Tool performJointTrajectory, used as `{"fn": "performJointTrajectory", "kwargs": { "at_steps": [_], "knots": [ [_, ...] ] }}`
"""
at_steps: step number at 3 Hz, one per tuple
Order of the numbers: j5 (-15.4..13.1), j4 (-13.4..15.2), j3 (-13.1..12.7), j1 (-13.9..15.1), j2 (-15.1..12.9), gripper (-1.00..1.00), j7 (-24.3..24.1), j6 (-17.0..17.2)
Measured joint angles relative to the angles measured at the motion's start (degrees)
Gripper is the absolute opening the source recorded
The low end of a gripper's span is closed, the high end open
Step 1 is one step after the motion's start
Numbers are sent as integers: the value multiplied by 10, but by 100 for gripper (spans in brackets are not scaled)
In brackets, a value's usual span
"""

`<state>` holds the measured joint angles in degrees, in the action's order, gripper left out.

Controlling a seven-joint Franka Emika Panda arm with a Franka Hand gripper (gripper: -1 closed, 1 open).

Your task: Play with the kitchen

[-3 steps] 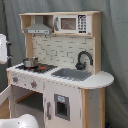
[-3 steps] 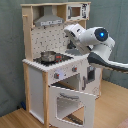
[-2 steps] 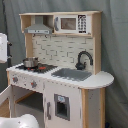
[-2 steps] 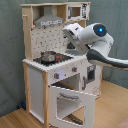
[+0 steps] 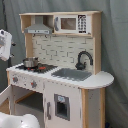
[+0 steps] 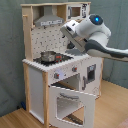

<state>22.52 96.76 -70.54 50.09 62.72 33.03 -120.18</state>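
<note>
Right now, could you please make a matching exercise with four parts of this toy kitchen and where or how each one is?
Things:
1. pot
2. faucet
3. oven door
4. microwave

Places or states:
A. hanging open at the front
B. at the top, beside the hood
C. on the hob
D. behind the sink

Pairs: 1-C, 2-D, 3-A, 4-B

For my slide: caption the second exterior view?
Robot arm reaches over toy kitchen; pot on hob, oven door open.
</note>
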Motion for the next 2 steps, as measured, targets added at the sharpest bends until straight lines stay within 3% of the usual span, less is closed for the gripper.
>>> {"fn": "performJointTrajectory", "kwargs": {
  "at_steps": [2],
  "knots": [
    [4, -43, -37, 39, -93, 100, 43, 47]
  ]
}}
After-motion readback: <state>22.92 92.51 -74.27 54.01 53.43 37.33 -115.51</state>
